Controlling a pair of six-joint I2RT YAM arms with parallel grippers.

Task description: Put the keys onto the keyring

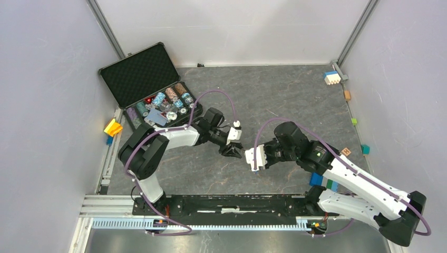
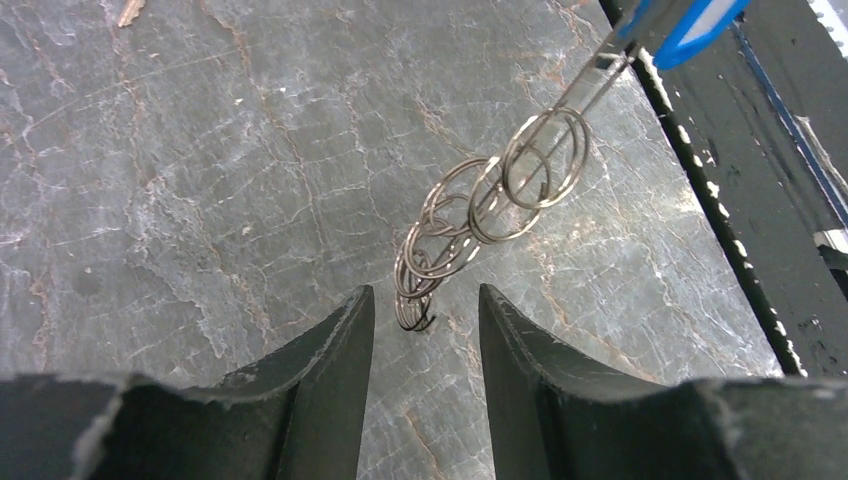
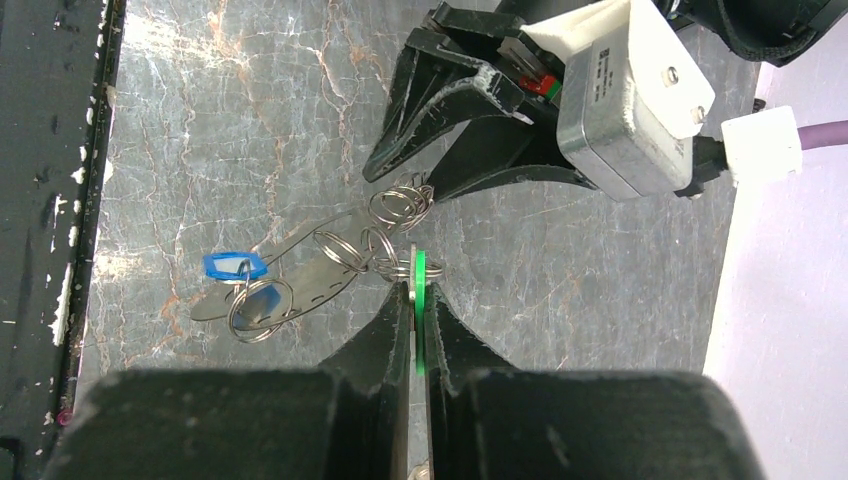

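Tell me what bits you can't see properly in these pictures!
- Right wrist view: the right gripper hides most of the green tag and any key on it.
- Left wrist view: the top edge cuts off the blue tag. It is clear that the left gripper does not pinch the ring chain yet.
- Top view: the chain and tags are too small, tucked between both grippers.
- No view shows a black tag.

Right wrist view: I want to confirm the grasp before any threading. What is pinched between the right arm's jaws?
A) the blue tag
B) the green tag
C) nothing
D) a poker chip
B: the green tag stands edge-on between the closed jaws of the right gripper, while the blue tag sits apart, off to the left.
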